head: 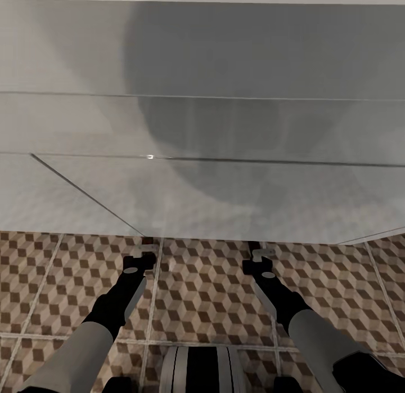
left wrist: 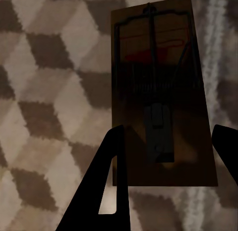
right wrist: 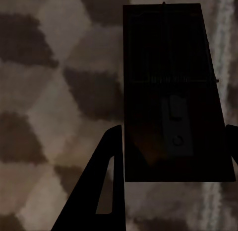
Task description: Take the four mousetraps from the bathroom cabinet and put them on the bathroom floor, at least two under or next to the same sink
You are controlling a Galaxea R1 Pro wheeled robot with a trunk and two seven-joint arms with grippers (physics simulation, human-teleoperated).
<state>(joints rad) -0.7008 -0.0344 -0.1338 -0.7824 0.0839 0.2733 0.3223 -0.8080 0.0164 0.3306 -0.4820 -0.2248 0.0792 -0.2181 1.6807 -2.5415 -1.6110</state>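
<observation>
Two mousetraps are in view, one at each hand. In the left wrist view a dark-brown mousetrap (left wrist: 158,92) with wire parts and a red mark lies flat between the fingers of my left gripper (left wrist: 167,129), whose fingers press its long edges. The right gripper (right wrist: 174,127) holds a second, darker mousetrap (right wrist: 171,92) the same way. Both hang close over the cube-pattern bathroom floor (head: 202,303). In the head view the left gripper (head: 143,252) and right gripper (head: 256,252) reach forward, side by side, to the lower edge of a broad white unit (head: 225,156).
The white unit spans the whole width ahead, with thin seams across it and a round grey shadow on it. Its lower edge meets the tiles just beyond both grippers. Patterned tiles with pale grout lines (head: 152,303) lie around both arms. My base (head: 199,370) shows between them.
</observation>
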